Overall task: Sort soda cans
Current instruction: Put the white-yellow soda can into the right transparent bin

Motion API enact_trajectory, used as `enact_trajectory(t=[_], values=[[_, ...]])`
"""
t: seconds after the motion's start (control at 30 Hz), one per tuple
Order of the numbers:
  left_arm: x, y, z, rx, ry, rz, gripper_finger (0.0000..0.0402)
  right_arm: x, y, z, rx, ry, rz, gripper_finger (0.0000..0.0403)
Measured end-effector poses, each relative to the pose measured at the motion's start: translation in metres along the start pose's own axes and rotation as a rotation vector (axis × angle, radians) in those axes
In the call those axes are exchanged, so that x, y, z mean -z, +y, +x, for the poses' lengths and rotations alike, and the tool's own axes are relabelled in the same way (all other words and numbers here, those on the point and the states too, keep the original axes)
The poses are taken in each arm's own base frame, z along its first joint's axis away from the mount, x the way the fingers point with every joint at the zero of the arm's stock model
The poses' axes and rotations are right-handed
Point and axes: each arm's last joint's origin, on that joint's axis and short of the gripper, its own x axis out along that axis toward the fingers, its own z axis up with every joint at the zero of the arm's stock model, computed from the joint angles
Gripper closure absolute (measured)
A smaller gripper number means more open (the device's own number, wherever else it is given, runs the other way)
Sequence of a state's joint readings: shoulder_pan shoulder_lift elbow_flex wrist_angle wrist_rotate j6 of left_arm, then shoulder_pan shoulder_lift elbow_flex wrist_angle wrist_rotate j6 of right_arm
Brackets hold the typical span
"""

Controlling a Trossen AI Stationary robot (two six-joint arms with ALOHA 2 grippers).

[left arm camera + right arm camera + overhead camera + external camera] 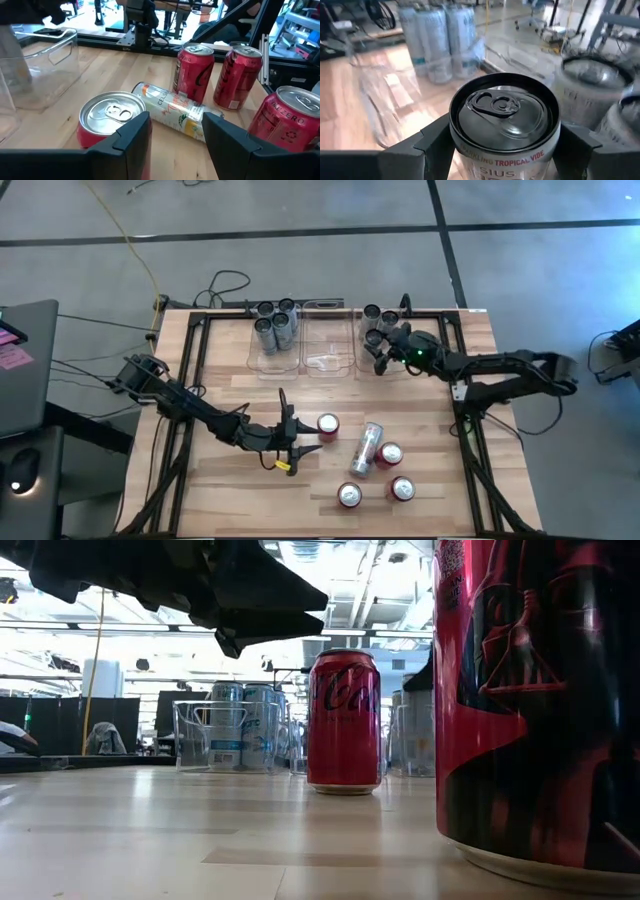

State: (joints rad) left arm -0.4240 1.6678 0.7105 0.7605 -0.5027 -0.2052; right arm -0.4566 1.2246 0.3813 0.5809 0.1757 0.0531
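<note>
My right gripper (383, 360) is shut on a silver soda can (504, 120) with a dark top, at the near edge of the right clear bin (392, 370), where other silver cans (592, 95) stand. More silver cans (275, 325) stand in the left bin. On the table stand several red soda cans (388, 455), and one silver can (366, 448) lies on its side among them. My left gripper (175, 127) is open and raised over the table, with one red can (112, 117) just beyond one fingertip and nothing between its fingers. My right gripper pinches the silver can's side wall (462, 150) just under its top rim, one finger on each opposite side. The fingers come nearly level from the table's right. The can stands upright in the hold; its bottom is hidden, so whether it rests on anything I cannot tell.
The middle clear bin (325, 345) stands between the two that hold cans. In the low view one red can (540, 700) stands close to the camera and another (343, 720) farther off. Bare wood lies at the table's near left (220, 490).
</note>
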Motion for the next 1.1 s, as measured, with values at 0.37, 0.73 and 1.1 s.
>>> enact_trajectory(t=[0.37,0.73,1.1], values=[[0.004,0.001,0.000,-0.009,0.033,0.005,0.0223,0.010,-0.007,0.017,0.036,-0.011,0.074,0.0120],[0.004,0.001,0.000,-0.014,0.040,0.003,0.0223,0.010,-0.006,0.018,0.034,-0.026,0.083,0.0081],[0.008,0.002,0.000,-0.021,0.071,-0.004,0.0223,-0.009,-0.008,0.004,0.032,-0.117,0.098,0.0043]])
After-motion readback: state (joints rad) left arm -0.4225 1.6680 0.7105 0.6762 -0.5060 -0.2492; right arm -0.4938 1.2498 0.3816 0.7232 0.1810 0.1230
